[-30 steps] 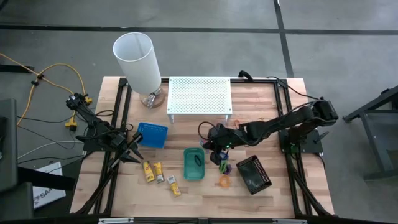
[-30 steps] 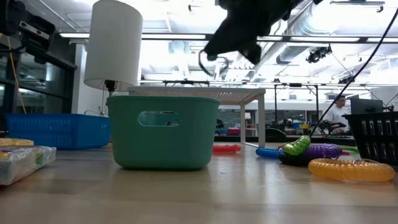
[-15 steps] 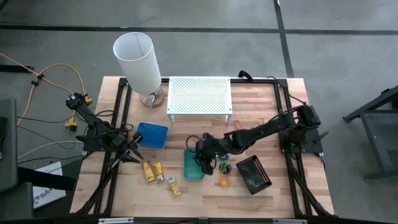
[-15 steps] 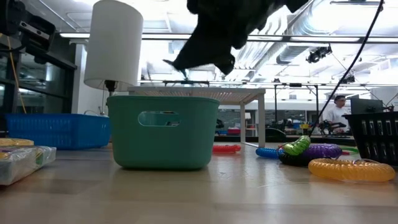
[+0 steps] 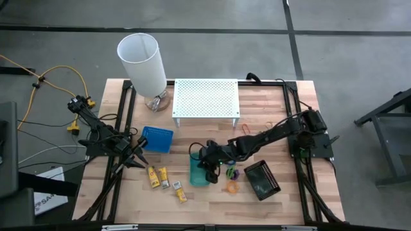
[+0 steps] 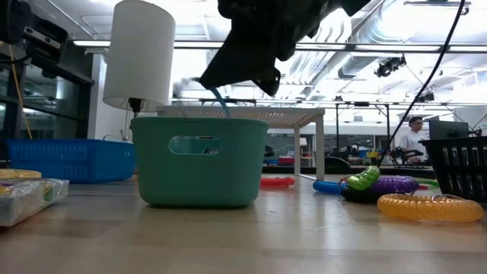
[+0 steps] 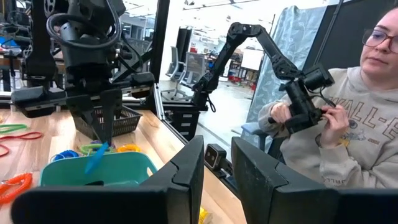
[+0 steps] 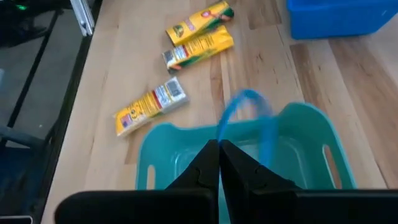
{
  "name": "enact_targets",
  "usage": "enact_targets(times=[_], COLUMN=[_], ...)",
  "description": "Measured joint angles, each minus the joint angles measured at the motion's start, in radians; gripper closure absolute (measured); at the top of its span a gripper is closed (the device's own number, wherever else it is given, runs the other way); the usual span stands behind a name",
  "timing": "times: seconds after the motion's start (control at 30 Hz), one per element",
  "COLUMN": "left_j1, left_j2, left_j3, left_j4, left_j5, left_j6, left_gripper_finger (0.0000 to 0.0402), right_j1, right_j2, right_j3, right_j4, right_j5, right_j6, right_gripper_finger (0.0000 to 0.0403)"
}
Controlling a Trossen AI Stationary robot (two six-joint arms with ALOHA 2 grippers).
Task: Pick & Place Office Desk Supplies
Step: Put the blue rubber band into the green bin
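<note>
My right gripper is shut on a thin blue ring and hovers over the green tray, which stands near the table's middle. From table level the blue ring dangles just above the green tray's rim. Other rings, orange and purple, lie to the tray's right beside a black tray. Yellow-and-white blocks lie left of it. My left gripper waits open by the blue tray. My right gripper pinches the blue ring's upper part between its two shut fingers, coming from above and slanting in from the table's right. The ring hangs below the fingers as a loose loop, lifted clear, over the green tray's inside.
A white lamp and a white perforated shelf stand at the far side. Another block lies near the front edge. Red and blue rings lie behind the green tray. A person sits beyond the table.
My right gripper has travelled toward the table's left, from above the pile of rings to above the green tray, carrying the ring with it and dropping lower. The ring now hangs just over the tray's rim.
</note>
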Motion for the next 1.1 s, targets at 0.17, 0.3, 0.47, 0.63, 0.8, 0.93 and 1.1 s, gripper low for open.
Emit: enact_targets(times=[0.17, 0.3, 0.47, 0.63, 0.8, 0.93, 1.1], left_j1=[0.0, 0.0, 0.0, 0.0, 0.0, 0.0, 0.0], left_j2=[0.0, 0.0, 0.0, 0.0, 0.0, 0.0, 0.0], left_j3=[0.0, 0.0, 0.0, 0.0, 0.0, 0.0, 0.0], left_j4=[0.002, 0.004, 0.004, 0.004, 0.004, 0.004, 0.004], left_j5=[0.0, 0.0, 0.0, 0.0, 0.0, 0.0, 0.0], left_j6=[0.0, 0.0, 0.0, 0.0, 0.0, 0.0, 0.0], left_gripper_finger=[0.0323, 0.0323, 0.0323, 0.0323, 0.0323, 0.0323, 0.0323], right_j1=[0.008, 0.008, 0.008, 0.008, 0.007, 0.007, 0.007], right_j2=[0.0, 0.0, 0.0, 0.0, 0.0, 0.0, 0.0], right_j3=[0.0, 0.0, 0.0, 0.0, 0.0, 0.0, 0.0], right_j4=[-0.016, -0.021, -0.021, -0.021, -0.021, -0.021, -0.021], right_j5=[0.026, 0.027, 0.027, 0.027, 0.016, 0.016, 0.02], right_j6=[0.0, 0.0, -0.004, -0.004, -0.004, -0.004, -0.004], right_gripper_finger=[0.04, 0.04, 0.04, 0.04, 0.0395, 0.0365, 0.0324])
